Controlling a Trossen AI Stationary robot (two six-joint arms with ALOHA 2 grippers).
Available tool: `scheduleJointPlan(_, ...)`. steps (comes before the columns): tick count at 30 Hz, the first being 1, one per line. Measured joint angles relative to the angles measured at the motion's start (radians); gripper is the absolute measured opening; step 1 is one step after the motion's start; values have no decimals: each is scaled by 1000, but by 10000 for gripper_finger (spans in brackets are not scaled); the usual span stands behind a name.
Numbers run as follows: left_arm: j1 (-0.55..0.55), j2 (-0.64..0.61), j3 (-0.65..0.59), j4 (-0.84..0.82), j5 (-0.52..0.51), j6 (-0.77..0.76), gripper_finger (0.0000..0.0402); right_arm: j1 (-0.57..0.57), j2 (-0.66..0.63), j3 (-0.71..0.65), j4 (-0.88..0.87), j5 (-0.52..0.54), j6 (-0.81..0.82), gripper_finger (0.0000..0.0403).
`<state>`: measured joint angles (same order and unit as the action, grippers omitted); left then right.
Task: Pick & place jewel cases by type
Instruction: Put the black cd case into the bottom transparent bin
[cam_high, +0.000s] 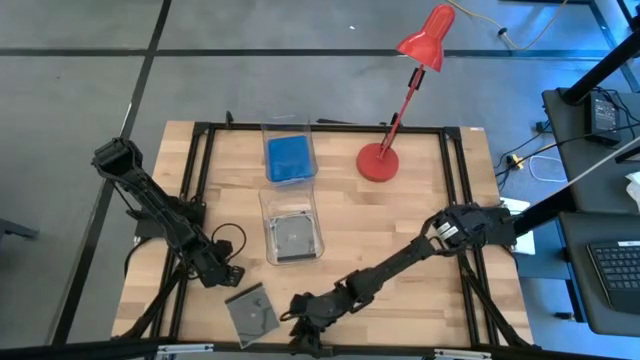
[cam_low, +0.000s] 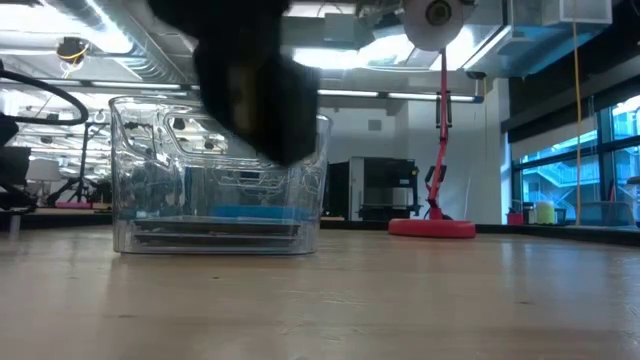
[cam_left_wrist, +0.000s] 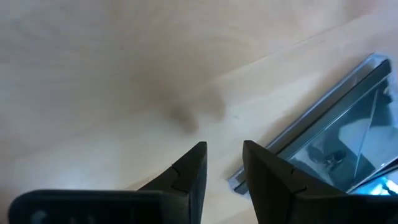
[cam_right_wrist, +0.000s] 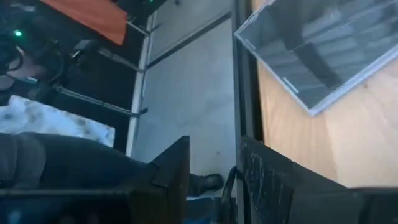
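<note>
One grey, see-through jewel case (cam_high: 252, 312) lies flat on the wooden table near its near edge; it also shows in the left wrist view (cam_left_wrist: 339, 134) and the right wrist view (cam_right_wrist: 323, 43). My left gripper (cam_high: 222, 272) (cam_left_wrist: 224, 146) hovers open just to the case's far left, nothing between its fingers. My right gripper (cam_high: 305, 318) (cam_right_wrist: 214, 142) stands open just right of the case, slanting toward the near edge, also with nothing between its fingers. A clear bin (cam_high: 293, 237) holds grey cases; a farther clear bin (cam_high: 290, 157) holds a blue case.
A red desk lamp (cam_high: 382, 160) stands on its round base at the far right of the table. In the low view the nearer bin (cam_low: 220, 180) shows stacked cases, with a dark blurred arm (cam_low: 255, 80) in front of it. A black frame (cam_high: 455, 200) borders the tabletop.
</note>
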<state>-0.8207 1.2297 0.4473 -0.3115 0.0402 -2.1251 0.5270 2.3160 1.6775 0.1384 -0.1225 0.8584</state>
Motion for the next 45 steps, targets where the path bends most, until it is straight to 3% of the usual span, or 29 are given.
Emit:
scheduleJointPlan(3,0,0,0,1,-23,17,98,-5,36,0,61,50,0,144)
scheduleJointPlan(8,0,0,0,0,-25,80,100,11,61,0,91,395,-126,144)
scheduleJointPlan(11,0,0,0,0,-54,213,102,18,70,0,112,502,-285,144)
scheduleJointPlan(16,-3,0,0,0,-49,362,102,17,72,0,114,465,-274,144)
scheduleJointPlan(18,-3,0,0,0,10,376,102,16,72,0,142,414,-230,144)
scheduleJointPlan(22,-13,0,0,5,187,485,100,31,71,1,205,228,-288,144)
scheduleJointPlan(27,-64,-2,3,19,298,502,99,56,72,1,180,255,-236,144)
scheduleJointPlan(30,-107,-2,43,23,209,501,101,55,72,1,172,293,-231,144)
scheduleJointPlan(38,-236,10,214,23,-215,544,100,56,72,1,162,312,-208,144)
scheduleJointPlan(41,-278,50,275,67,-256,674,101,54,72,1,162,313,-207,144)
scheduleJointPlan(45,-314,130,348,320,-415,917,103,53,72,1,161,316,-205,144)
